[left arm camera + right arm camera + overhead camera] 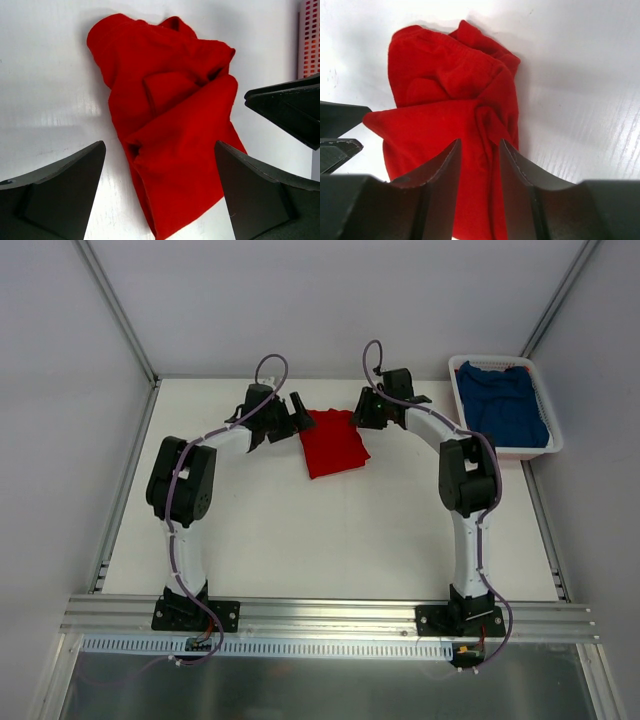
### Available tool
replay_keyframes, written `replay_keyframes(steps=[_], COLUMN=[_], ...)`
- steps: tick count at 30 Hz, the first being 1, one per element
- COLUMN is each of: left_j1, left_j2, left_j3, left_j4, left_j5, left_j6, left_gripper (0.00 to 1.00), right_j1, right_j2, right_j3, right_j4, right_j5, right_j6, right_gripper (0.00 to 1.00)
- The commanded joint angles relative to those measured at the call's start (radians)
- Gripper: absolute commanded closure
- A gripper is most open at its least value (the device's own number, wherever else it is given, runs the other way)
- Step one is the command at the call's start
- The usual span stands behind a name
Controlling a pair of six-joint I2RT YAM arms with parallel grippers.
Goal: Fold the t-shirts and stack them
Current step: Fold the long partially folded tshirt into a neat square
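Presently we find the red shirt (333,443) crumpled on the table (300,530), the left gripper (159,160) spread wide over it and the right gripper (479,150) half-closed above a cloth ridge, holding nothing, apparently to lift and flatten it.

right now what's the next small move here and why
Probably close the left hand on the red shirt. It stands wide open, one finger on either side of the crumpled cloth, gripping nothing, while the right hand is partly open above it, also empty. With both hands holding, the shirt could be lifted and spread for folding.
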Motion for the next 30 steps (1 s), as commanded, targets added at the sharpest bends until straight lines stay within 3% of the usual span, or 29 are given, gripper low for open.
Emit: replay_keyframes(steps=[1, 7, 11, 18, 21, 30], left_j1=[-0.002, -0.003, -0.003, -0.009, -0.009, -0.006], left_j2=[0.030, 0.042, 0.056, 0.081, 0.039, -0.158], left_j3=[0.040, 0.026, 0.001, 0.018, -0.014, -0.081], left_j4=[0.026, 0.032, 0.034, -0.095, -0.097, -0.097], left_j5=[0.023, 0.032, 0.054, 0.049, 0.019, -0.057], left_j6=[0.001, -0.002, -0.028, -0.057, -0.050, 0.007], left_gripper=[0.09, 0.09, 0.09, 0.09, 0.08, 0.07], right_j1=[-0.006, -0.006, -0.006, -0.005, -0.005, -0.006], right_j2=[0.030, 0.053, 0.047, -0.016, -0.085, -0.300], right_j3=[0.059, 0.047, 0.016, -0.155, -0.223, -0.251], right_j4=[-0.005, 0.007, 0.019, 0.099, 0.162, 0.128], right_j5=[-0.056, -0.071, -0.076, -0.102, -0.093, -0.041], right_j6=[0.012, 0.012, 0.025, 0.094, 0.101, 0.039], right_gripper=[0.61, 0.61, 0.42, 0.41, 0.41, 0.41])
